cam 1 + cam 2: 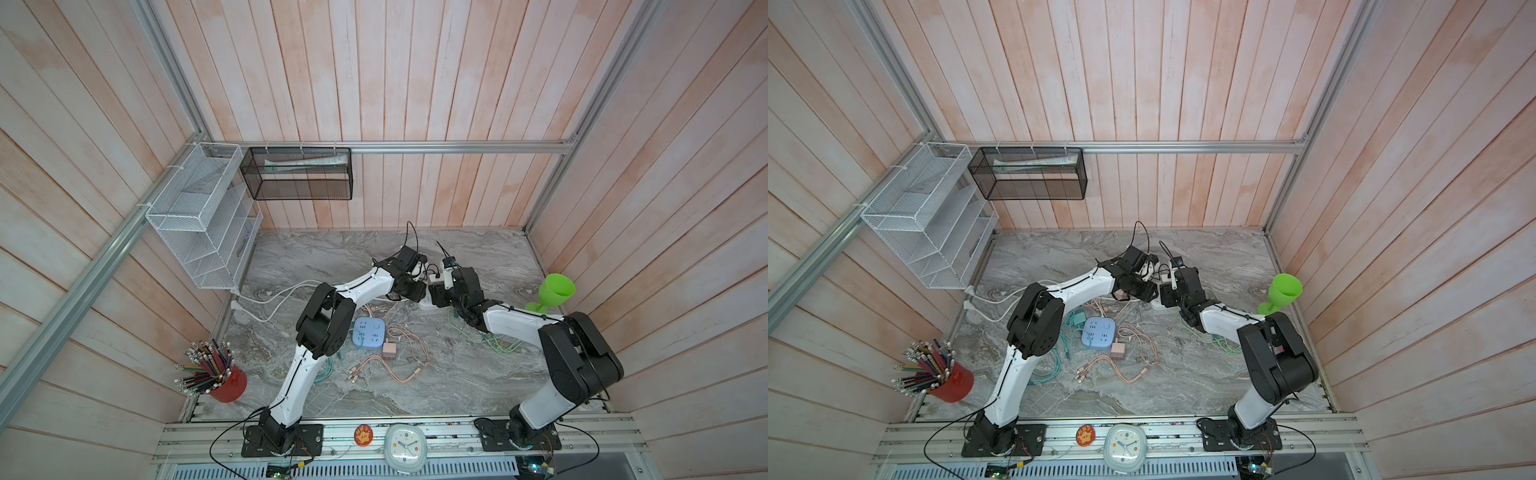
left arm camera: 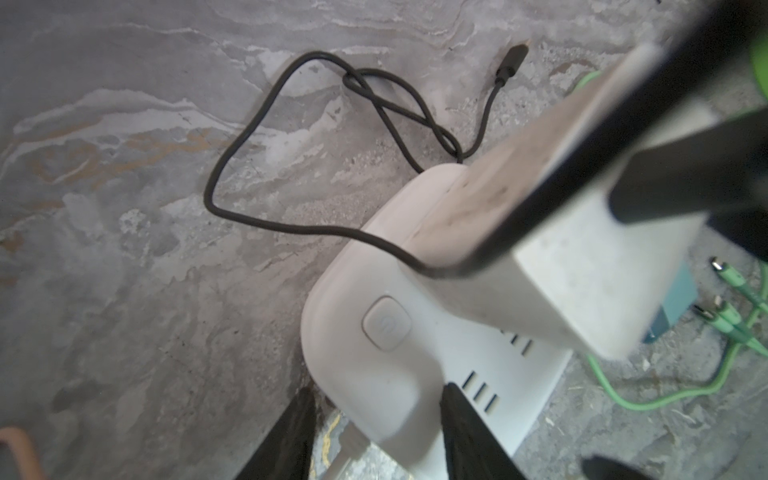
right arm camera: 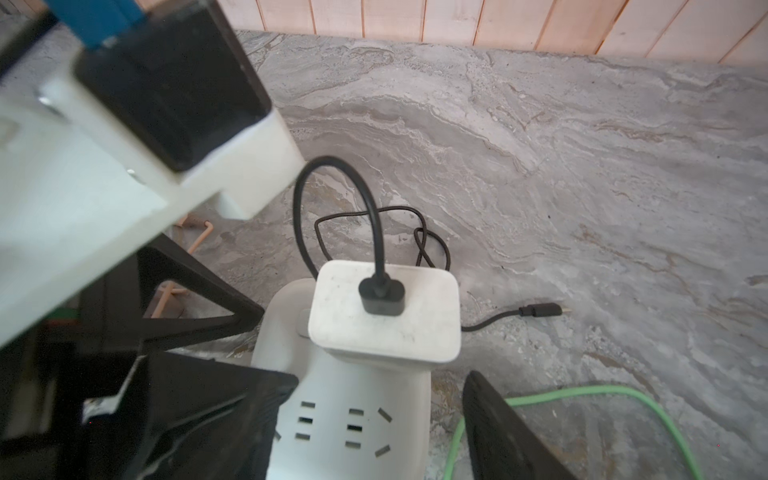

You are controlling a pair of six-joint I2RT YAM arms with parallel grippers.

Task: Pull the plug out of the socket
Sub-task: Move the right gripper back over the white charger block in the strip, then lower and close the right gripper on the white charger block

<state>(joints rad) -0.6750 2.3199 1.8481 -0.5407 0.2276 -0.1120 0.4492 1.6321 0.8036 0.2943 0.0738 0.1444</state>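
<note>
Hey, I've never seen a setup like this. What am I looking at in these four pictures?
Two robot arms stand at a marble table, each ending in a two-fingered gripper. Two pictures look down from overhead; two come from cameras on the wrists. On the table lie a white power strip with a white charger plugged in, a black cable, a blue socket cube, pink cables and green cables, a red pencil cup and a green goblet. The left gripper appears to clamp the strip's end. The right gripper is open, straddling the strip near the charger, holding nothing.
</note>
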